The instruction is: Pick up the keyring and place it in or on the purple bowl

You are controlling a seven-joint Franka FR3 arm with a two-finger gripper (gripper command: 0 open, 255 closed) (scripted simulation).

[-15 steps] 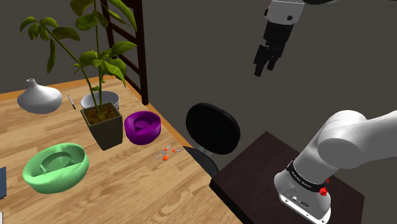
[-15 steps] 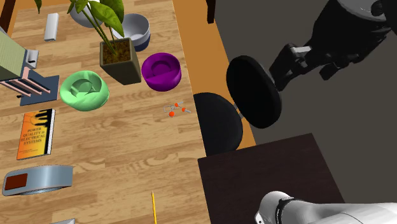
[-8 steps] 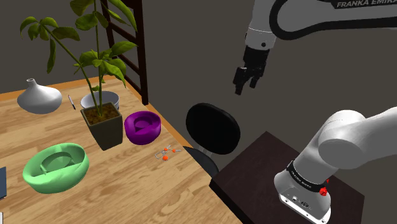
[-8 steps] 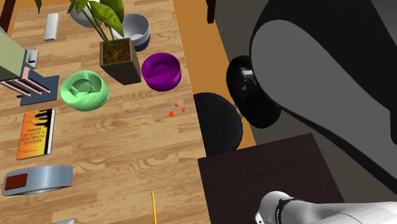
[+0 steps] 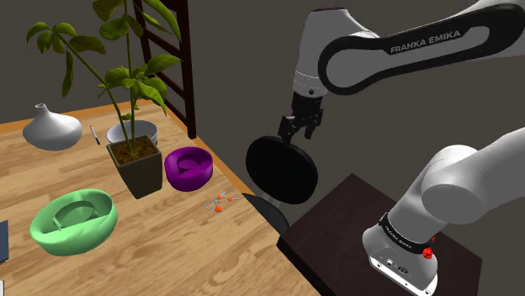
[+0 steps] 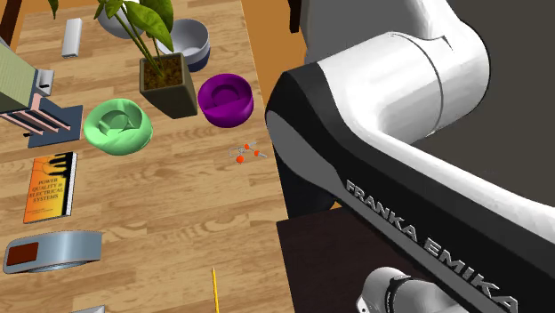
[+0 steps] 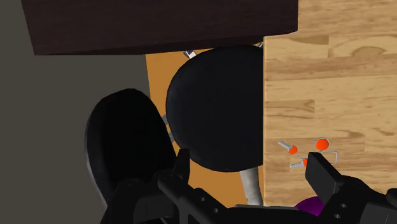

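arm (image 5: 395,50) arches over from stand (image 5: 336,227), gripper (image 5: 299,133) pointing down above black chair (image 5: 282,172) off the desk (image 5: 168,261) edge; fingers (image 7: 321,170) spread, empty. keyring (image 5: 220,203) lies near that edge, by purple bowl (image 5: 188,166).

the table (image 5: 181,256) is smooth grained wood, the purple bowl (image 5: 188,168) glossy, the keyring (image 5: 221,203) perhaps thin metal.

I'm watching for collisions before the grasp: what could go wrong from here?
The open gripper hangs above the black chair, so a direct path to the keyring might clip it. The keyring lies small and flat near the edge of the table; a grasp could nudge it off.
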